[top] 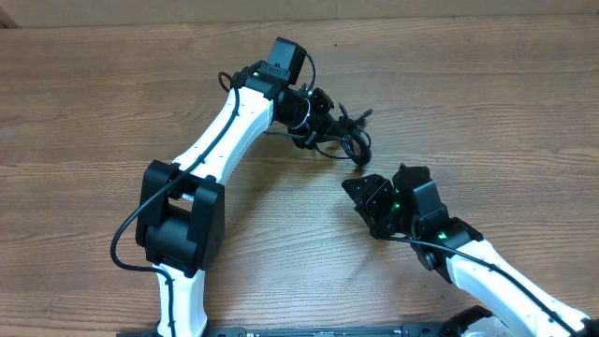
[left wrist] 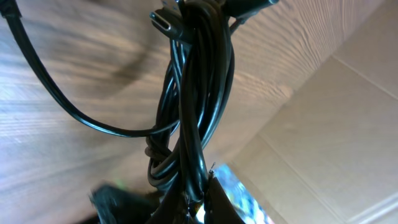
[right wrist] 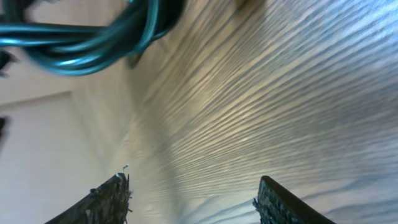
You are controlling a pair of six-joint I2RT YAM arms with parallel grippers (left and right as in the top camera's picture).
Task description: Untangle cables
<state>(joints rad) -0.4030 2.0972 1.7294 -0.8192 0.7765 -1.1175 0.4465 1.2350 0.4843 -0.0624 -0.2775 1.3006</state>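
Observation:
The cables [top: 348, 139] are a tangled black bundle held above the wooden table in my left gripper [top: 320, 120]. In the left wrist view the bundle [left wrist: 199, 93] runs up from between my left fingers [left wrist: 200, 198], which are shut on it; a small plug end [left wrist: 165, 20] shows at the top. My right gripper [top: 363, 192] is open and empty, just below and right of the bundle. In the right wrist view its two fingers [right wrist: 193, 196] stand wide apart over bare wood, and a loop of the cables [right wrist: 87, 43] lies at the top left.
The wooden table [top: 487, 103] spreads to all sides. A tiled floor shows beyond the far edge, also in the left wrist view [left wrist: 336, 137]. The thick black arm cable [top: 126, 234] loops beside the left arm's base.

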